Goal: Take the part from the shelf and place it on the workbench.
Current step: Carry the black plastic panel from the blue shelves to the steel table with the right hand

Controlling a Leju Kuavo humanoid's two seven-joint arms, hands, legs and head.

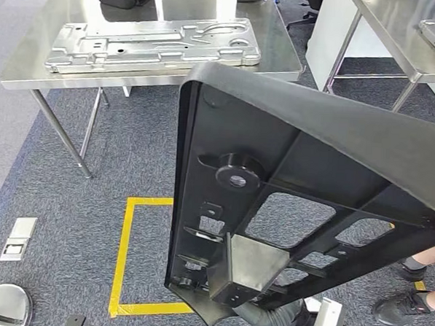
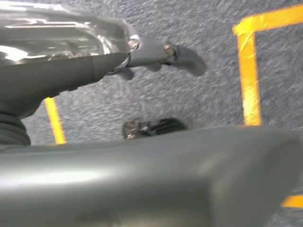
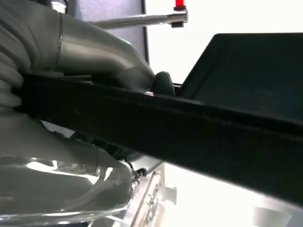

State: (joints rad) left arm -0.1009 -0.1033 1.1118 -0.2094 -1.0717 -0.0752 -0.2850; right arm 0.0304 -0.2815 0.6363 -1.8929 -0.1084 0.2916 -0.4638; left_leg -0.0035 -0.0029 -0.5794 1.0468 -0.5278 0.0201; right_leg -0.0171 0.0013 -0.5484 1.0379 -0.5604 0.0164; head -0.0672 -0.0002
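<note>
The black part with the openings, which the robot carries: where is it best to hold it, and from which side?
Probably at a bar of the black part, fingers coming through an opening from below: the bars are narrow. The right hand grips one edge this way.

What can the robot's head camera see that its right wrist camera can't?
Head view alone: the steel workbench with a silver metal panel lying on it, the grey carpet, a yellow tape square on the floor, and a person's shoes.

Right wrist view alone: the right hand up close, its fingers wrapped over the part's edge.

Both: the big black part, which the robot carries.
</note>
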